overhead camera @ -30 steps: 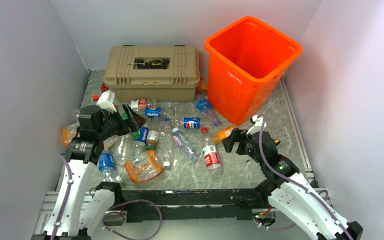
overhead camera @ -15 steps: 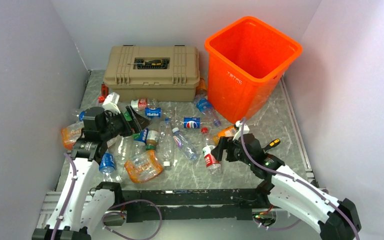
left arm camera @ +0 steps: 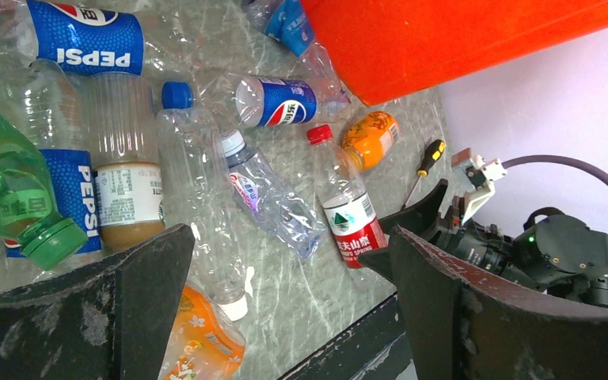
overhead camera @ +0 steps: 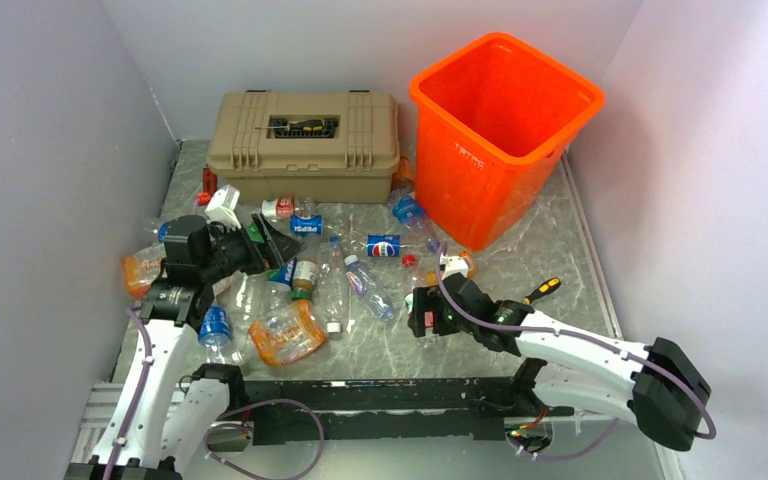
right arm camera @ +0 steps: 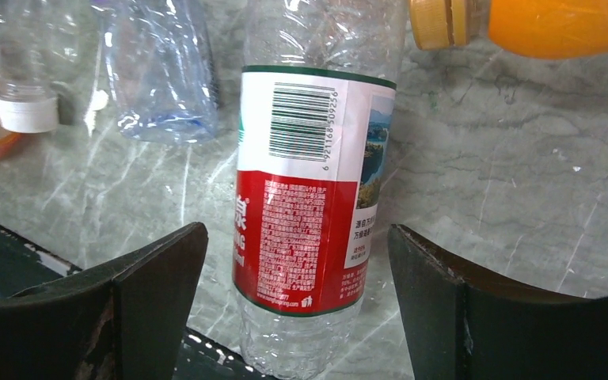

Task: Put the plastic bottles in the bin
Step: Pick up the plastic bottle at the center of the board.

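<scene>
My right gripper (right arm camera: 294, 237) hangs wide open over the red-label bottle (right arm camera: 309, 190) near the bin (overhead camera: 480, 175). It's probably empty, light and slick, so I'd pinch its labelled middle.

White arm links (overhead camera: 580, 348), black joints (overhead camera: 670, 395), purplish cables (left arm camera: 570, 160); scuffed black gripper fingers (right arm camera: 150, 277).

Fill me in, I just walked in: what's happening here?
Two robot arms are clearing plastic bottles off the table into the orange bin. The right end effector is open, its jaws either side of a red-and-white-labelled bottle lying on the table, not closed on it. The left end effector hangs open over the bottles on the left. No bottle shows inside the bin.
</scene>
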Tool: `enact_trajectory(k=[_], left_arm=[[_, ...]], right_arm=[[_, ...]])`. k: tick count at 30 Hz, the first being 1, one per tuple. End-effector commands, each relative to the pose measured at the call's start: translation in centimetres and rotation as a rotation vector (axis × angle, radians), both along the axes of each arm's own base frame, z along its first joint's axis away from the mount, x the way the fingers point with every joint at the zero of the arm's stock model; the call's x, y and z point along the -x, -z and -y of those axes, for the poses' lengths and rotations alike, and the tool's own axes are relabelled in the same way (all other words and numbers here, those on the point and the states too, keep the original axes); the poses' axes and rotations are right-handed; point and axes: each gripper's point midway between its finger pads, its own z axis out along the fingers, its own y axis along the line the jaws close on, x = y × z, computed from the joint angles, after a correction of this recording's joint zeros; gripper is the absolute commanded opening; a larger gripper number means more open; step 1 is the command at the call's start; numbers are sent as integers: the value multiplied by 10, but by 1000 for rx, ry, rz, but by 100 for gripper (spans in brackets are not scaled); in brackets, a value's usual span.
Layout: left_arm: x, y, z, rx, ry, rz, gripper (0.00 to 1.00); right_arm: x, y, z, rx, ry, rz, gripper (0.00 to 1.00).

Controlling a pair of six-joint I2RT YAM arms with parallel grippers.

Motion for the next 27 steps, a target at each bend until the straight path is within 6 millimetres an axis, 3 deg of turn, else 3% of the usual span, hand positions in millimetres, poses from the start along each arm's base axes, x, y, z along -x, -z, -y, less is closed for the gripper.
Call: enact_trajectory(k=[1, 13, 16, 19, 22, 24, 27], left_arm=[[1, -16, 5, 11, 34, 72, 99], [7, -18, 16, 42, 102, 82, 99], [7, -17, 17, 37, 109, 82, 99], [8, -18, 19, 33, 118, 85, 99], [10, -25, 24, 59, 138, 104, 99], [13, -38, 32, 118, 181, 142, 100], [25, -59, 51, 252, 309, 206, 100]], right_arm=[[-9, -6, -4, 22, 48, 8, 87], [-2, 13, -6, 68, 24, -29, 70], [-3, 8, -8, 45, 30, -9, 58], [-3, -24, -20, -79, -4, 96, 49], [4, -83, -37, -321, -89, 279, 44], [10, -123, -40, -487, -137, 410, 43], [18, -164, -39, -664, -185, 565, 42]])
